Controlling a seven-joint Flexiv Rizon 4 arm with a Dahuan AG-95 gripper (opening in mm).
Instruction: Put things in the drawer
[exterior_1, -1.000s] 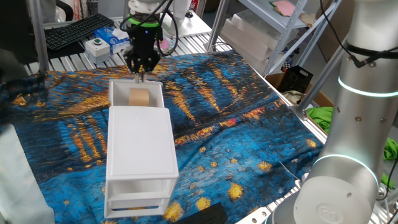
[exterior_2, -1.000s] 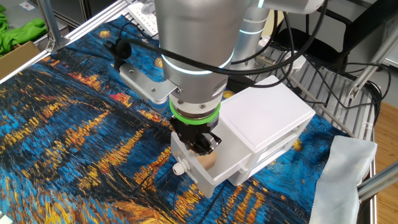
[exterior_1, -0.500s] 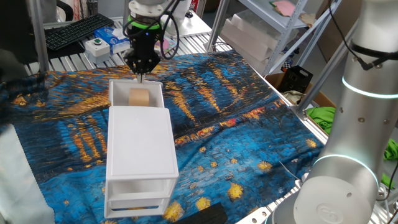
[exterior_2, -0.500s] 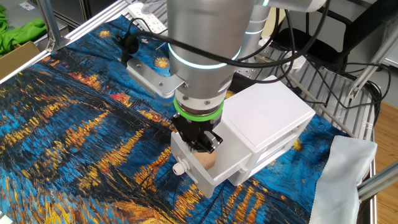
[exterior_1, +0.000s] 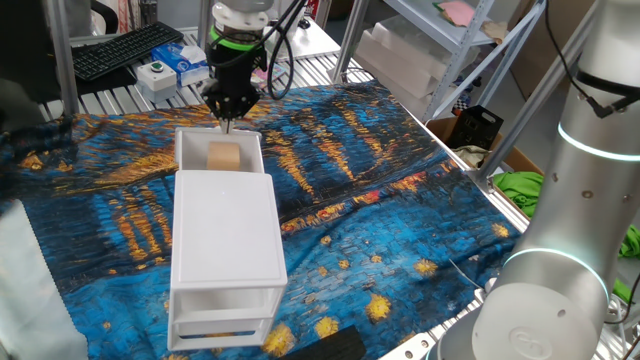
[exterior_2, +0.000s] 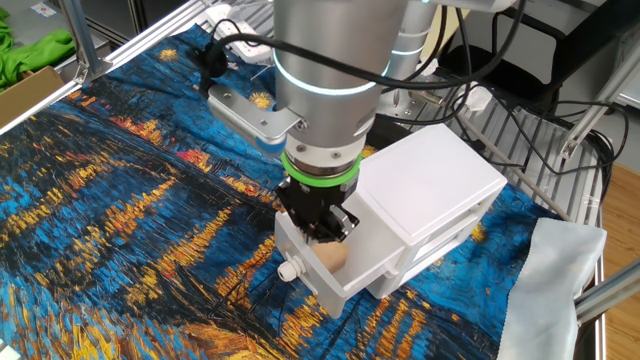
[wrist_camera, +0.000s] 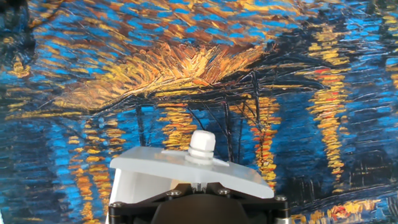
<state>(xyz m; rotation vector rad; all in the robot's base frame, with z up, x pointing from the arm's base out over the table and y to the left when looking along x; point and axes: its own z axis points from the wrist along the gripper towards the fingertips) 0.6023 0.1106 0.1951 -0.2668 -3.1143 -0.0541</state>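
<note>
Now the wooden cube sits in the open top drawer, and the empty, fully closed end effector hovers at its knob; pushing the drawer shut likely follows.

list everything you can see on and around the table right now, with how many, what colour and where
wooden cube: one, light tan, inside the open top drawer
top drawer: one, white, pulled out of the cabinet, white knob on its front
cabinet: one, white, on the cloth
cloth: one, blue and orange, covering the table
keyboard: one, black, behind the table
shelving: one, grey, to the side
gripper: one, black, shut, empty, above the drawer's front edge
</note>
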